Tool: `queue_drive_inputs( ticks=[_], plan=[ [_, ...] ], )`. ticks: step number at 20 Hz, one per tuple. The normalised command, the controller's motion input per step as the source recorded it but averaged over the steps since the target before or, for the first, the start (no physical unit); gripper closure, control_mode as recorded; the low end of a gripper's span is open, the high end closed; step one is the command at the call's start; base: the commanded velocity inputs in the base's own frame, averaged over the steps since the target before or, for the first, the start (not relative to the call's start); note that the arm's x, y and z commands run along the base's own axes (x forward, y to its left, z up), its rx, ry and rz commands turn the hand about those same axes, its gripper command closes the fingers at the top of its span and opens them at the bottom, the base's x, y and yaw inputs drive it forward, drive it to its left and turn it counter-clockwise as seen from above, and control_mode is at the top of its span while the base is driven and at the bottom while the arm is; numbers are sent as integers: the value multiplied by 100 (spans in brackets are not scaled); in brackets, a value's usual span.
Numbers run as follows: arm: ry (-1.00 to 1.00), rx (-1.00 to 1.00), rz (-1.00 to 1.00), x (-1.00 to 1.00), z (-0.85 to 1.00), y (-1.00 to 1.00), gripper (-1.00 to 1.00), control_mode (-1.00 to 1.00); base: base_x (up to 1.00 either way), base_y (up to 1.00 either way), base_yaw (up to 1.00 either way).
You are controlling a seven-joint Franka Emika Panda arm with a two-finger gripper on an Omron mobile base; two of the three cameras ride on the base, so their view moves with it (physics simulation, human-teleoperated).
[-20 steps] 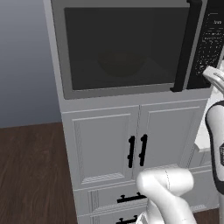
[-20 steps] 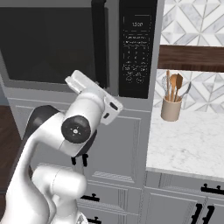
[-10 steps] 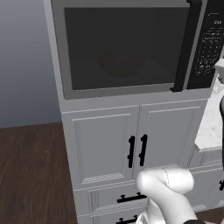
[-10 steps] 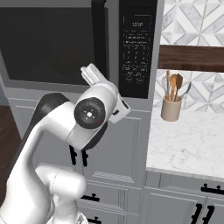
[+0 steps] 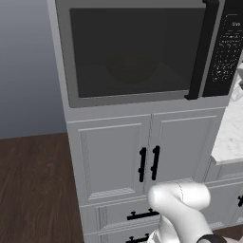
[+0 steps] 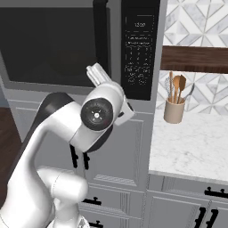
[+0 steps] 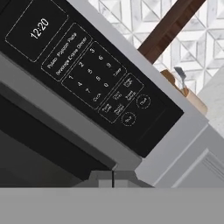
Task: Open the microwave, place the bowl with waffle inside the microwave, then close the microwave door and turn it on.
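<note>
The microwave (image 5: 137, 52) sits built in above grey cabinets, and the microwave door (image 5: 128, 47) is closed flush, its black bar handle (image 5: 199, 52) upright beside the keypad (image 5: 227, 47). Behind the dark glass a dim round shape, the bowl (image 5: 130, 71), rests inside; the waffle cannot be made out. In the hand view my gripper (image 7: 113, 178) is shut, fingertips pressed together with nothing between them, just below the keypad (image 7: 100, 83), whose display reads 12:20. In the right base view my wrist (image 6: 99, 115) is raised in front of the keypad's (image 6: 139, 58) lower part and the handle (image 6: 101, 40).
A tan utensil holder (image 6: 174, 109) with wooden spoons stands on the marble counter (image 6: 191, 147) to the right of the microwave. A dark wooden shelf (image 6: 196, 60) hangs above it. Grey cabinet doors with small black handles (image 5: 148, 163) and drawers lie below.
My hand has swung up and closer to the keypad, leaving the right edge of the left base view. The fingers closed from slightly apart to shut.
</note>
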Motion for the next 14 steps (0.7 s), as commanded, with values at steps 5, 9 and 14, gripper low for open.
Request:
queue_drive_inputs(
  ticks=[5,9,14],
  plan=[
    [0,2,1,3,0,-15,100,-100,0,0,0],
    [0,0,2,12,0,-15,100,-100,0,0,0],
    [0,3,3,9,-1,-29,100,-100,0,0,0]
  ],
)
